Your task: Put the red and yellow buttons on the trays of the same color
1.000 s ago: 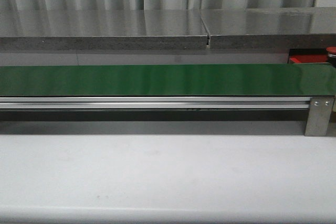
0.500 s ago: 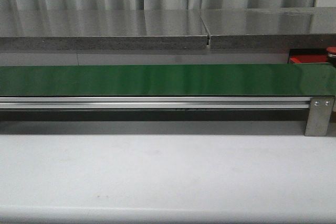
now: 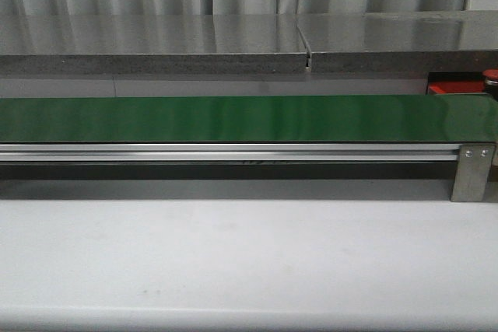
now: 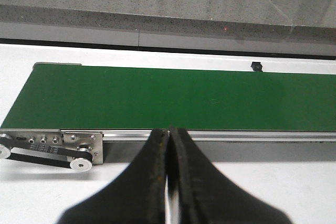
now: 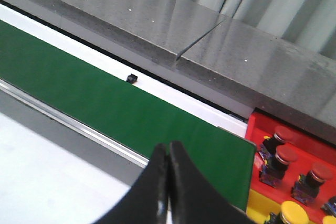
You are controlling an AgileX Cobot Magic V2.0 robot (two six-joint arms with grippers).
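Part of the bright red tray [image 5: 255, 128] shows beyond the green belt's right end, also in the front view [image 3: 455, 83]. Three red buttons [image 5: 286, 155] stand upright on it. A strip of flat yellow surface [image 5: 258, 204] adjoins it, with two yellow buttons [image 5: 292, 212] cut off by the frame edge. My right gripper [image 5: 168, 144] is shut and empty, hanging over the belt's near edge, short of the tray. Over the belt's near rail by its left end, my left gripper [image 4: 169, 129] is shut with nothing in it. Neither gripper shows in the front view.
The long green conveyor belt [image 3: 233, 118] runs across the table on an aluminium rail with a metal bracket [image 3: 473, 170] at its right end and a pulley drive [image 4: 52, 148] at its left. A grey stone ledge [image 3: 156, 48] stands behind. A small black block [image 5: 131, 78] sits behind the belt.
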